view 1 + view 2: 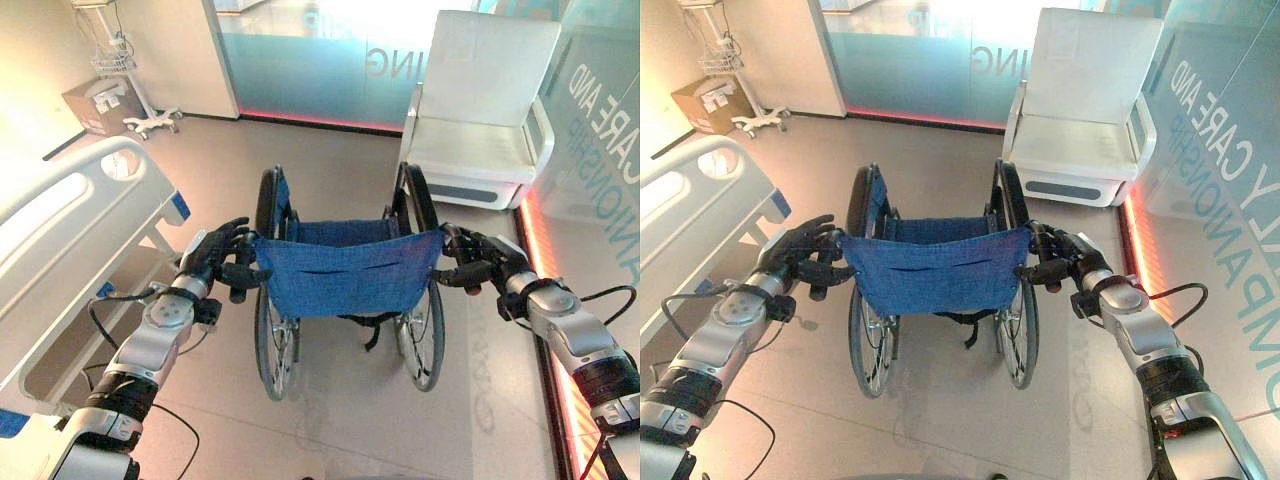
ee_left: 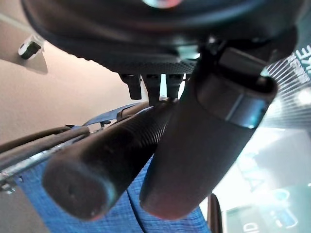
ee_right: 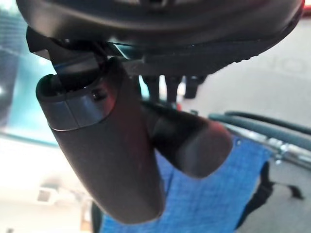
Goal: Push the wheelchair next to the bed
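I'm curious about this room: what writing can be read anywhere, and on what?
"CARE AND", with "...OMPANIONSHIP" beneath, both cut off: right glass wall.
"...ING", cut off: back glass partition.
Cardboard box label: too small to read.

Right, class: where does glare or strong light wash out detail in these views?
Left eye view: glare bleaches the top of the glass wall and the bed rail; a red light strip glows along the wall's foot. Left wrist view: the left hand is dark against bright glass. Right wrist view: the right hand is backlit likewise.
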